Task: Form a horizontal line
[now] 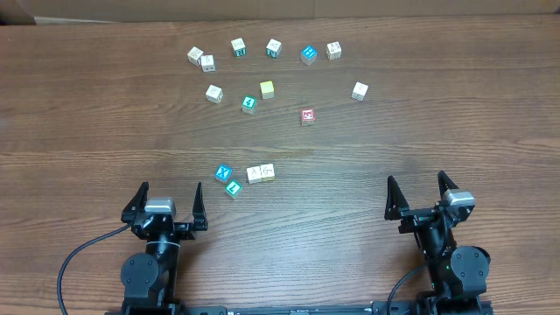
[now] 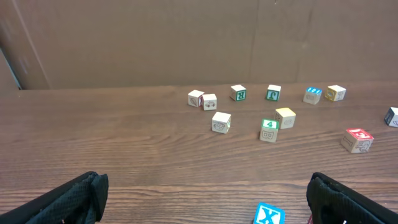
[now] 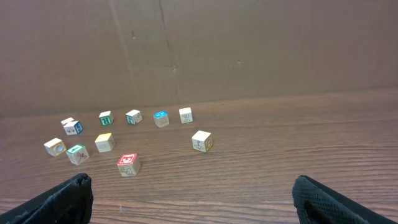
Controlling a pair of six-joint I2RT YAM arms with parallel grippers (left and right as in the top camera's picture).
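- The wooden table (image 1: 87, 149) fills the overhead view. Its left third, its right side and the wide band between the two groups of blocks are bare wood, open for moving.
- A brown cardboard wall (image 2: 155, 37) closes the far edge of the table, close behind the farthest blocks.
- The left gripper (image 1: 171, 188) sits at the near edge, its jaws spread wide with nothing between them. A black cable (image 1: 74, 258) loops off to its left.
- The right gripper (image 1: 416, 179) sits at the near edge on the other side, jaws likewise spread and empty, with a white block farther ahead of it.
- The far blocks (image 1: 274, 48), eleven in all, lie scattered near the wall, in a loose arc with a few more below it and in no straight line.
- The near cluster (image 1: 255, 174) of four blocks lies just ahead and to the right of the left gripper.
- In that cluster the blue X block (image 1: 224, 172) and a teal block (image 1: 233, 187) sit close together, beside two pale blocks side by side.
- The red block (image 1: 307, 115) stands at the near side of the far group.
- A white block (image 1: 360, 90) sits apart, farthest right.
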